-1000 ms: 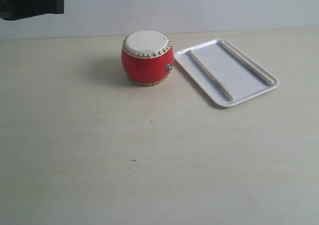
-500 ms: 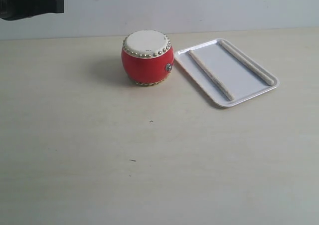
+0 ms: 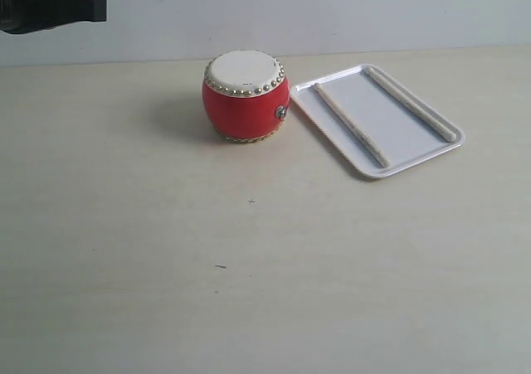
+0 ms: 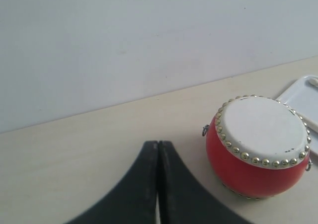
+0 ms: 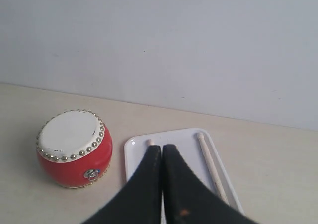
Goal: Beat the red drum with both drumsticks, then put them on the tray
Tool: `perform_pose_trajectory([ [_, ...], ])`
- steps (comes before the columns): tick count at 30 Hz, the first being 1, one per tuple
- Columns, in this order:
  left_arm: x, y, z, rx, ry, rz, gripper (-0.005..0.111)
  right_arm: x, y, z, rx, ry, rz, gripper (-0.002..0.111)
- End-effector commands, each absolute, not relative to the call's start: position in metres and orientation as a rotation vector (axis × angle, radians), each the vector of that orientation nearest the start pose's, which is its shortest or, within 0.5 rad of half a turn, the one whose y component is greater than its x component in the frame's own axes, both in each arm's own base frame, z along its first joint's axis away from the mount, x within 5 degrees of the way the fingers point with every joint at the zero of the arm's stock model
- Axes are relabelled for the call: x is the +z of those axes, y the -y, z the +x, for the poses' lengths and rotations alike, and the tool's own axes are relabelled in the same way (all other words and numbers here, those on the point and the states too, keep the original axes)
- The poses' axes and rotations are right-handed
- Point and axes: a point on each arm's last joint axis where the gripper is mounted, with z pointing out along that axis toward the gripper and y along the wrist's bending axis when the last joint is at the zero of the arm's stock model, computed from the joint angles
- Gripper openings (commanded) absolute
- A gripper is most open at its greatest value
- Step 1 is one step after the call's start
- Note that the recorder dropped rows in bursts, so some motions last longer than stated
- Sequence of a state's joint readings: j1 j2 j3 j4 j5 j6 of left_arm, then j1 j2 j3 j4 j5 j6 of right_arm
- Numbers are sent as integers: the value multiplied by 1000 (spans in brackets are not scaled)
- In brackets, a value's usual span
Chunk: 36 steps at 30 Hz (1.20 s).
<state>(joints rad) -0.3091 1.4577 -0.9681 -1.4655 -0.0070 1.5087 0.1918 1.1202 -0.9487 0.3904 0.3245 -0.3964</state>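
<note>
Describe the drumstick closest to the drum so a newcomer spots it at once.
On the pale table, find the white tray beside the red drum. Two wooden sticks lie in it. Your drumstick is the one on the tray's drum side; the other stick runs along the opposite rim.

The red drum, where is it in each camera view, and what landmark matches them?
Exterior view: the red drum stands upper middle, just left of the tray.
Left wrist view: it sits beyond the shut left end effector, a tray corner just past it.
Right wrist view: it stands beside the tray, off to one side of the shut right end effector.
Shared landmark: the tray, next to the drum in all three.
</note>
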Motion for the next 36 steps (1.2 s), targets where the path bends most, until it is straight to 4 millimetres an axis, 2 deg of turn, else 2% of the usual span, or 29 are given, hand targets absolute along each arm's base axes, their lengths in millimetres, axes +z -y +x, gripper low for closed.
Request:
perform_pose_trajectory([
  [1,300,100,310,-175,-1930,342,0,361,-56,239,227,-1930,-280,0],
  [6,332,94,287,-216,-1835,295,0,361,-56,239,227,-1930,-280,0],
  [12,363,68,230,-368,-1719,125,0,361,-56,239,227,-1930,-280,0],
  [16,365,40,176,-424,-1618,48,0,361,-56,239,227,-1930,-280,0],
  [19,360,22,139,-390,-1533,-29,0,361,-56,239,227,-1930,-280,0],
  [24,344,13,93,-321,-1424,-71,0,361,-56,239,227,-1930,-280,0],
  [29,330,13,75,-314,-1382,-67,0,361,-56,239,227,-1930,-280,0],
  [36,319,16,75,-337,-1408,-51,0,361,-56,239,218,-1930,-287,0],
])
